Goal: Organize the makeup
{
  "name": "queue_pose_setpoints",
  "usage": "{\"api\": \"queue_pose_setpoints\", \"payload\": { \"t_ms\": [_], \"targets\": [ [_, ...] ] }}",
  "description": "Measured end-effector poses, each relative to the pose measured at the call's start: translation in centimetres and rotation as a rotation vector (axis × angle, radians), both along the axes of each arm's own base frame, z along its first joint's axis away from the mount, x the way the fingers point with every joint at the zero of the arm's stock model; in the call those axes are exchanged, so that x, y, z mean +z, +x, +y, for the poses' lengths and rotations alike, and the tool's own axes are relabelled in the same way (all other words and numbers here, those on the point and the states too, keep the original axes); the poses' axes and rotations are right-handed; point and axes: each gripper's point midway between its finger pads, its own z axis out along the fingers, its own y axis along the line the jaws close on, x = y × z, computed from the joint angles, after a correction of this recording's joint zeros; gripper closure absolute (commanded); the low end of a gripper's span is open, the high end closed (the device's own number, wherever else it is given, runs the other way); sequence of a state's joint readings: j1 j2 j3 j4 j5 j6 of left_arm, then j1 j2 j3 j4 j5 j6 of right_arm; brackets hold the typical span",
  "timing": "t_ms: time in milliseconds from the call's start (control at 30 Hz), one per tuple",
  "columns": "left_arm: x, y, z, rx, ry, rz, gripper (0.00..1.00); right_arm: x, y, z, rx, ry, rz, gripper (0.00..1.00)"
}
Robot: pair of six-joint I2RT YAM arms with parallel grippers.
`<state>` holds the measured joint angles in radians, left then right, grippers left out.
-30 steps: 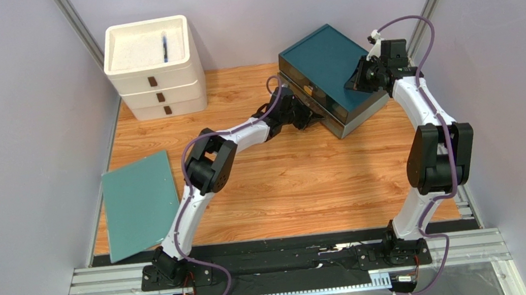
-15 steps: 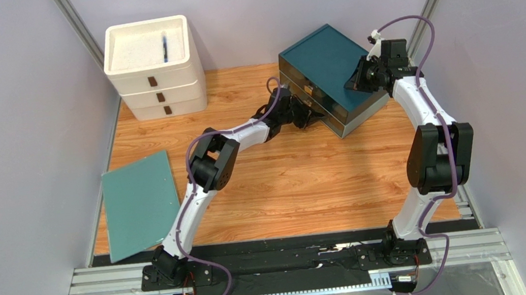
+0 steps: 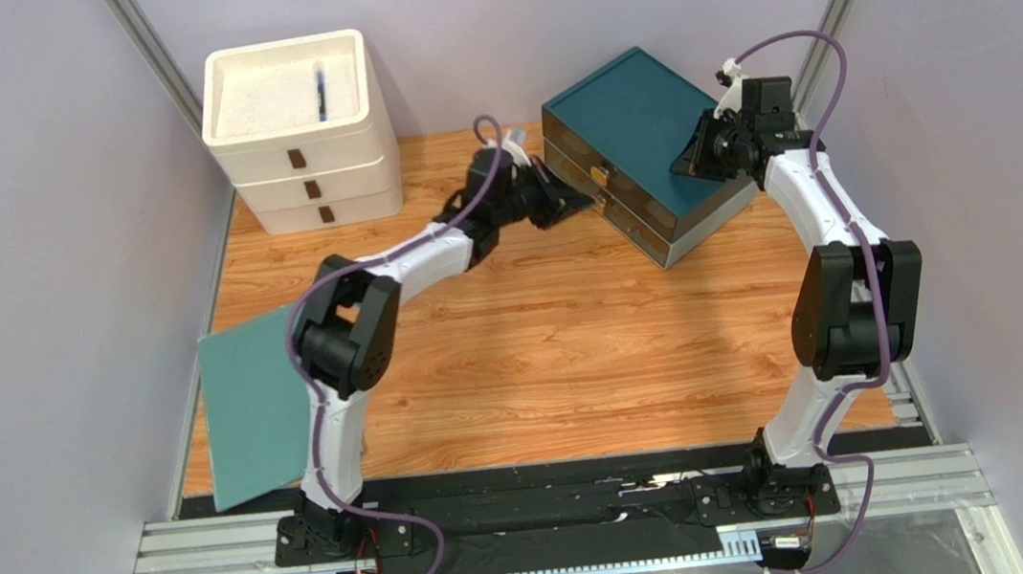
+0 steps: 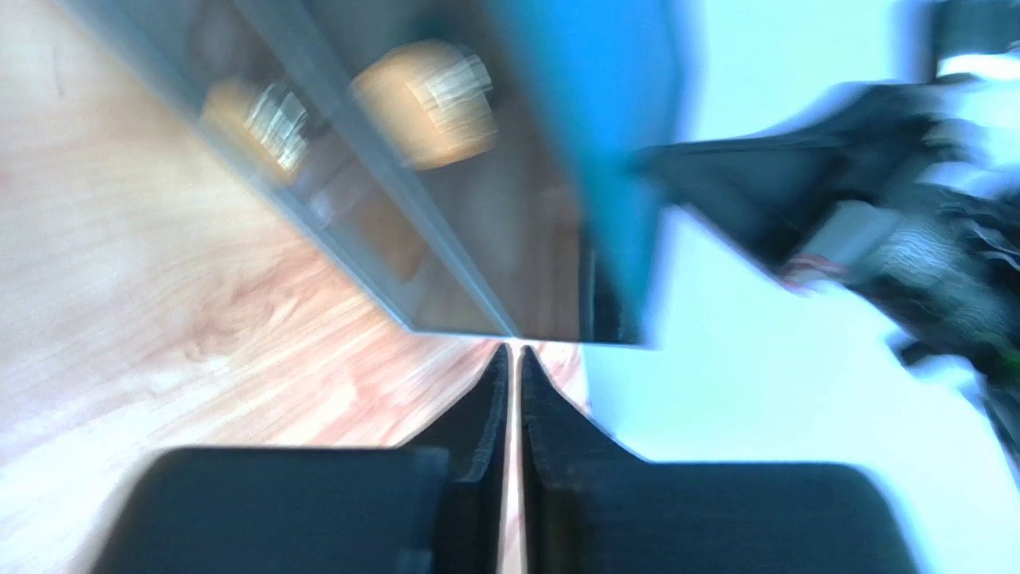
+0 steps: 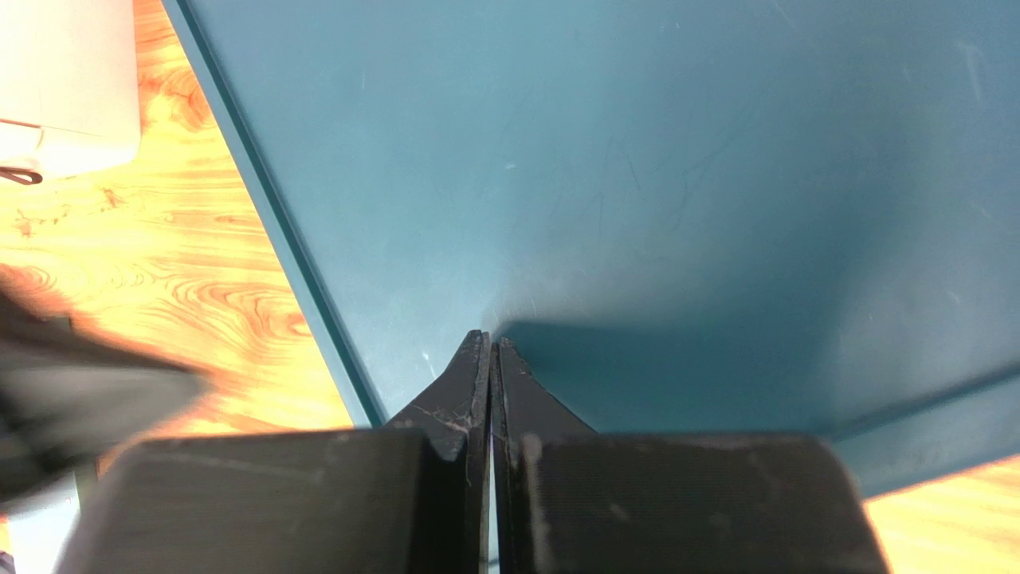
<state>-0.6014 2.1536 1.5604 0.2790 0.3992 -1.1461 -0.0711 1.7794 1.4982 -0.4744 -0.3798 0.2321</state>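
Note:
A teal box with clear drawer fronts stands at the back right of the table. In the blurred left wrist view, two beige rounded handles show on its clear fronts. The makeup is out of view. My left gripper is shut and empty just off the middle of the box's drawer front. My right gripper is shut and empty, its tips resting on the box's teal top.
A white stacked drawer unit stands at the back left with a dark thin item in its top tray. A flat teal sheet lies at the table's left edge. Grey walls close in on both sides.
My left arm has swung left and its shut gripper has drawn back from the box's front towards its left corner. The right arm has not moved.

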Motion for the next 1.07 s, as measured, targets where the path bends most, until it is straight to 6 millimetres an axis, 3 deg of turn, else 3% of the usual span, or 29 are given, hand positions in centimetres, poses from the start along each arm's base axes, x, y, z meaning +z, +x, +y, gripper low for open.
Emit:
{"api": "queue_pose_setpoints", "payload": {
  "t_ms": [100, 167, 233, 333, 367, 433, 567, 700, 800, 833, 1067],
  "targets": [
    [6.8, 0.1, 2.8, -0.021, 0.02, -0.178, 0.61, 0.3, -0.7, -0.1, -0.007, 0.003, 0.007, 0.99],
    [10.4, 0.0, 5.1, -0.017, 0.085, -0.306, 0.05, 0.4, -1.5, -0.2, -0.012, 0.003, 0.02, 0.96],
    [13.6, -0.6, 7.5, -0.005, 0.186, -0.438, 0.0, 0.6, -2.8, -0.3, -0.019, 0.002, 0.045, 0.86],
    [16.0, -2.7, 9.9, -0.026, 0.333, -0.571, 0.01, 1.2, -4.4, -0.3, -0.022, 0.001, 0.074, 0.7],
    [16.3, -3.3, 10.5, -0.033, 0.368, -0.592, 0.01, 1.6, -4.7, -0.3, -0.023, 0.002, 0.075, 0.57],
    [16.5, -4.6, 12.2, -0.048, 0.474, -0.635, 0.01, 2.6, -5.6, -0.2, -0.026, 0.005, 0.072, 0.46],
    [15.2, -7.0, 15.7, -0.06, 0.633, -0.654, 0.0, 5.9, -7.4, 0.2, -0.027, 0.008, 0.014, 0.0],
    [13.0, -8.9, 19.0, -0.039, 0.759, -0.6, 0.0, 9.9, -9.1, 1.1, -0.022, 0.007, -0.085, 0.0],
    [11.6, -10.1, 21.0, -0.017, 0.83, -0.541, 0.0, 11.6, -11.0, 2.0, -0.009, 0.012, -0.148, 0.0],
    [11.3, -10.3, 21.4, -0.013, 0.844, -0.526, 0.0, 11.8, -12.2, 2.4, -0.004, 0.013, -0.161, 0.0],
    [8.4, -13.0, 23.6, 0.005, 0.88, -0.422, 0.01, 10.7, -15.5, 2.4, -0.021, 0.001, -0.171, 0.0]
  ]
}}
